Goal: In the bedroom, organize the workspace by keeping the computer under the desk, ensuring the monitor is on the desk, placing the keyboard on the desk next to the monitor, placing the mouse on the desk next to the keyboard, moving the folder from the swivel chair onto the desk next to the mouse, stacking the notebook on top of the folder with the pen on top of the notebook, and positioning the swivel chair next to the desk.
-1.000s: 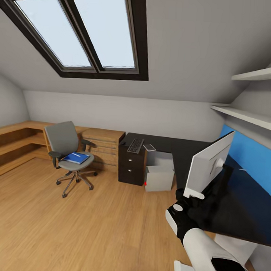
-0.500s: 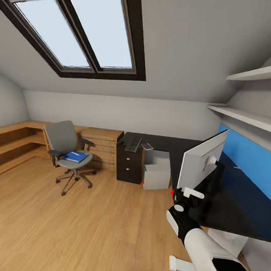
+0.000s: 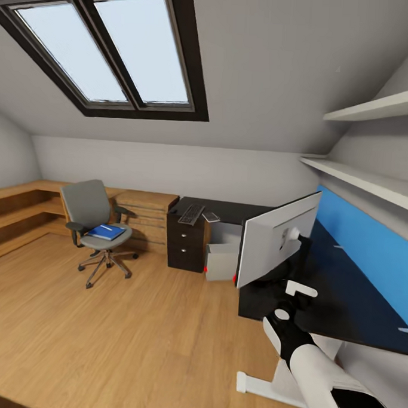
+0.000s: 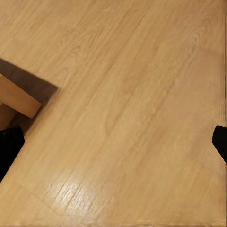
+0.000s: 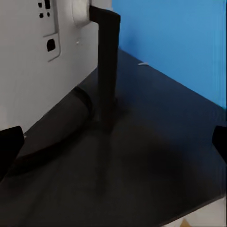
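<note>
Your whole view has swung rightward over the last second, so the room has slid left in the head camera; that is the camera turning, not the furniture moving. The desk now fills more of the right side, and the monitor stands on it near its front edge, white back toward you. The chair sits well apart by the wooden shelving, with the blue folder on its seat. The computer stands under the desk beside the drawer unit, and the keyboard lies on the far wing with the notebook just beside it. Your right gripper is spread wide, facing the monitor's stand without touching it. Your left gripper is wide too, over bare floor. I judge the monitor step done; the folder comes next.
</note>
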Tool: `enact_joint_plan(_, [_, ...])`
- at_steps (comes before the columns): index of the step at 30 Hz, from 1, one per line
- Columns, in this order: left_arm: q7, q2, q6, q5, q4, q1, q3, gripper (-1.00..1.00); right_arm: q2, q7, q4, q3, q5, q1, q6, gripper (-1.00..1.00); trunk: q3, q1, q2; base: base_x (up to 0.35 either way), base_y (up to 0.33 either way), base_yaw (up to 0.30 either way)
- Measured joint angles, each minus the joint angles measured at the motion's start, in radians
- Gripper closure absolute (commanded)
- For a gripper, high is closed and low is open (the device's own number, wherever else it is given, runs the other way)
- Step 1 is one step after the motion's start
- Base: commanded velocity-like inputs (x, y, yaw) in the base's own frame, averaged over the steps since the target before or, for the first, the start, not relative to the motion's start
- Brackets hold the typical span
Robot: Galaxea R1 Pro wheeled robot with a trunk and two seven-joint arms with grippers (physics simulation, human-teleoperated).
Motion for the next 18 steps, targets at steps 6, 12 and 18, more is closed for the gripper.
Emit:
enact_joint_plan(6, [0.0, 0.0, -0.001, -0.001, 0.0, 0.0, 0.0, -1.0, -0.045, 0.118, 0.001, -0.004, -0.002, 0.003, -0.022, -1.0, 0.0, 0.0, 0.0, -0.07, -0.203, 0.0])
enact_joint_plan(12, [0.0, 0.0, -0.001, -0.001, 0.0, 0.0, 0.0, -1.0, -0.085, 0.295, 0.047, -0.018, -0.041, 0.003, -0.041, -1.0, 0.0, 0.0, 0.0, 0.004, -0.03, 0.0])
enact_joint_plan(18, [0.0, 0.0, 0.0, 0.0, 0.0, 0.0, 0.0, -1.0, -0.094, 0.331, 0.08, -0.025, -0.123, 0.002, -0.055, -1.0, 0.0, -0.001, 0.0, 0.223, -0.003, 0.0])
